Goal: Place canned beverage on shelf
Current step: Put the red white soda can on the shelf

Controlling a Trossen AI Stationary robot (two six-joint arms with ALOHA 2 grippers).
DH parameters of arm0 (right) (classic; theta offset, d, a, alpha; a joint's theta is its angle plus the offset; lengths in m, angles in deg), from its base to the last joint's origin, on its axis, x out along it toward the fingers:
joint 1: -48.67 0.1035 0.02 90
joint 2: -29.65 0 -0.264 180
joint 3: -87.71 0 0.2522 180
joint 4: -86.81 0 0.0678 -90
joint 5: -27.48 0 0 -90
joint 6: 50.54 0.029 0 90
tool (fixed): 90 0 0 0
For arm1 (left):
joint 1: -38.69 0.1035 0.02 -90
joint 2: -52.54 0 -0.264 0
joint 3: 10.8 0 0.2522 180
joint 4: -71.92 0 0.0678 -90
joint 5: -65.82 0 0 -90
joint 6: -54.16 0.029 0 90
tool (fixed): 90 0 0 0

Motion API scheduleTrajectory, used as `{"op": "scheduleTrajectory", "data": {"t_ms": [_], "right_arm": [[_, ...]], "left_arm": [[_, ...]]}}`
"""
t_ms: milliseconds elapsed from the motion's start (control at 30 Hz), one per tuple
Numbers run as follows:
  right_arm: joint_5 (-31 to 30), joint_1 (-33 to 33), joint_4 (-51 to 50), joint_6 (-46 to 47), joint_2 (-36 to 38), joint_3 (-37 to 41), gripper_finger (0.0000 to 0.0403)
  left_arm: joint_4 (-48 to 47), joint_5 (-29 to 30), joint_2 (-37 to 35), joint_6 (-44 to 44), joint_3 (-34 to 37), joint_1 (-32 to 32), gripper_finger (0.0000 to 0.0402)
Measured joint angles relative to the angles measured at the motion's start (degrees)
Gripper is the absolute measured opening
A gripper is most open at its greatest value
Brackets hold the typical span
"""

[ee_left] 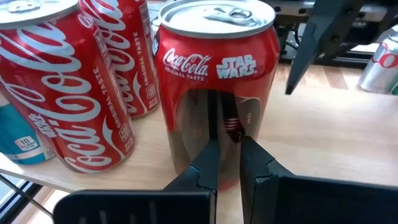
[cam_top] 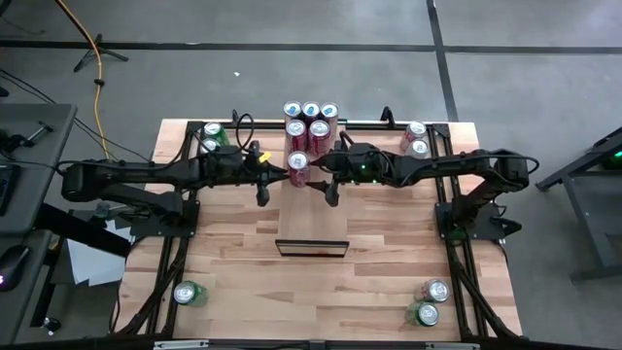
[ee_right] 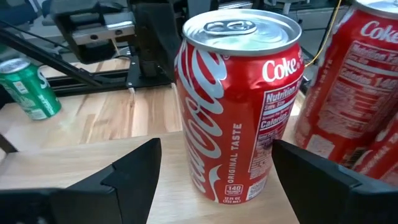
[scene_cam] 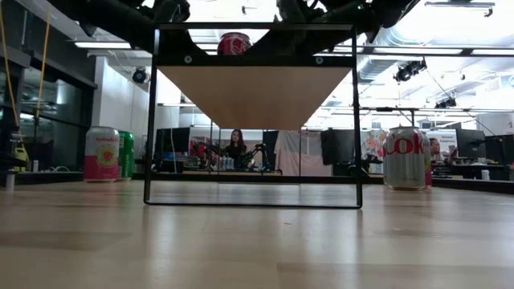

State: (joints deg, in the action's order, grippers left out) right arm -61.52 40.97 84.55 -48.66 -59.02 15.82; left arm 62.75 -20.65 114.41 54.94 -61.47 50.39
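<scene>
A red Coca-Cola can (cam_top: 298, 167) stands upright on the pale wooden shelf (cam_top: 311, 209), just in front of a cluster of other cans (cam_top: 311, 121) at the shelf's far end. The right gripper (cam_top: 324, 187) has its fingers spread wide either side of the can, not gripping it. The left gripper (cam_top: 262, 185) sits beside it with fingers fully closed, holding nothing. The placing looks done; the next move would be drawing the right arm clear without tipping the can.
</scene>
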Motion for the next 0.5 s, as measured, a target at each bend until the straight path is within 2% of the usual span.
{"op": "scheduleTrajectory", "data": {"t_ms": [267,500], "right_arm": [[-3.0,3.4,-0.6,1.6,0.4,0.0,0.0289],[-2.1,6.6,-2.6,3.5,3.3,0.0,0.0288]], "left_arm": [[-1.0,0.1,0.0,3.6,0.0,0.0,0.0000],[-0.3,4.4,0.1,5.8,0.0,1.2,0.0000]]}}
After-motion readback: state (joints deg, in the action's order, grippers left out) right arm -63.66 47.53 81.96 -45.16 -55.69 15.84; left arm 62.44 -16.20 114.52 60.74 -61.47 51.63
